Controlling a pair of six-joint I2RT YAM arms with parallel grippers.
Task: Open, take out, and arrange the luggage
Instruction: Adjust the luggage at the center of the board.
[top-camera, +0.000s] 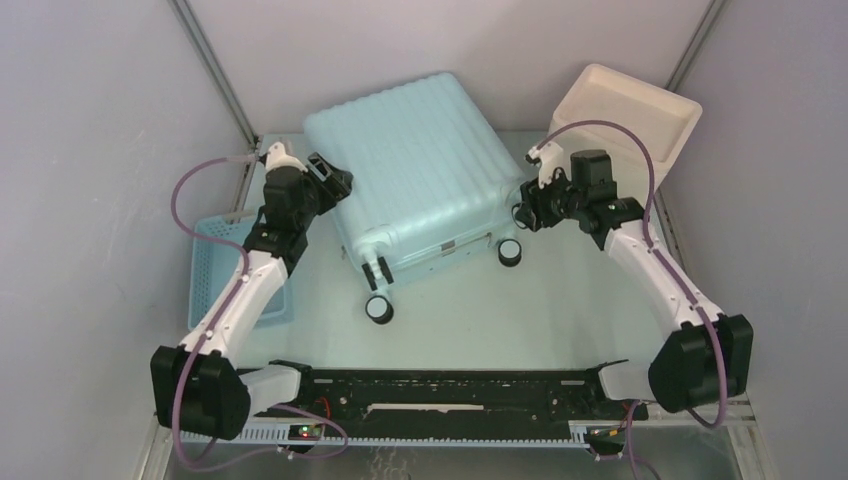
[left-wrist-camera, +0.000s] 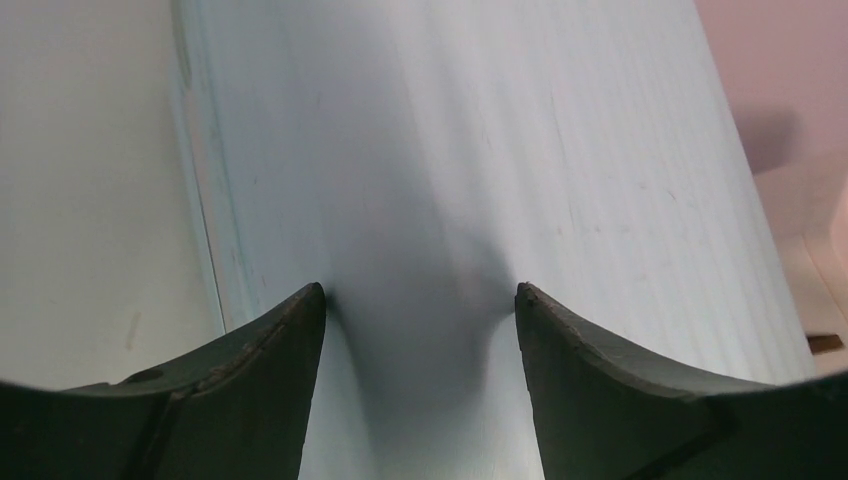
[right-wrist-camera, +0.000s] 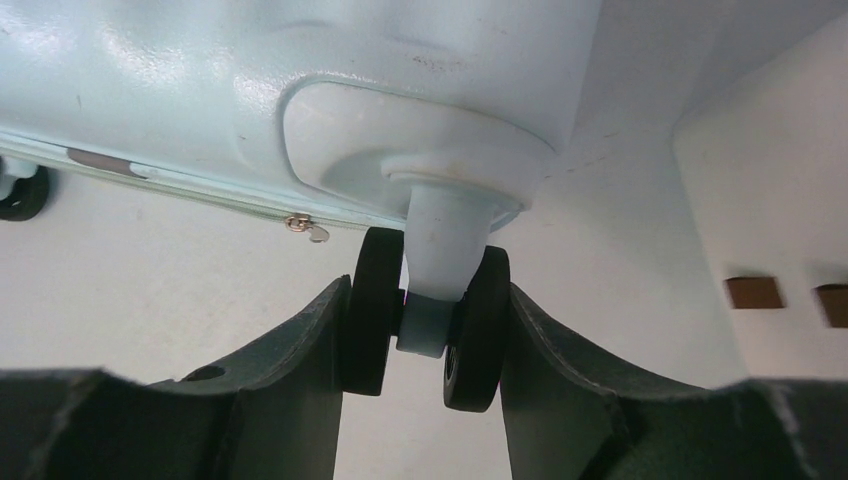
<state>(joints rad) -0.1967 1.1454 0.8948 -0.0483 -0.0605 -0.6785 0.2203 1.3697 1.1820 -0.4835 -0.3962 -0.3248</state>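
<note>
- The large pale mint-blue ribbed hard-shell suitcase (top-camera: 420, 170) lies flat on the surface (top-camera: 560, 300).
- Our right hand (right-wrist-camera: 428, 290) clamps its black twin wheel (right-wrist-camera: 375, 300).
- Our left hand (left-wrist-camera: 420, 290), fingers apart, touches the shell; whether it grips, we cannot say.

Light falls soft and even from above. The top view is bright, with only faint shadows under the suitcase (top-camera: 420, 170) on the pale table (top-camera: 560, 310). My left wrist view is milky and low in contrast. A grey shadow pools on the shell between my left fingers (left-wrist-camera: 250, 400), whose dark bases curve and blur at the bottom edge. On my right, the wheel (right-wrist-camera: 375, 310) is sharp between my right fingers (right-wrist-camera: 580, 400), and a sheen lies on the shell above.
</note>
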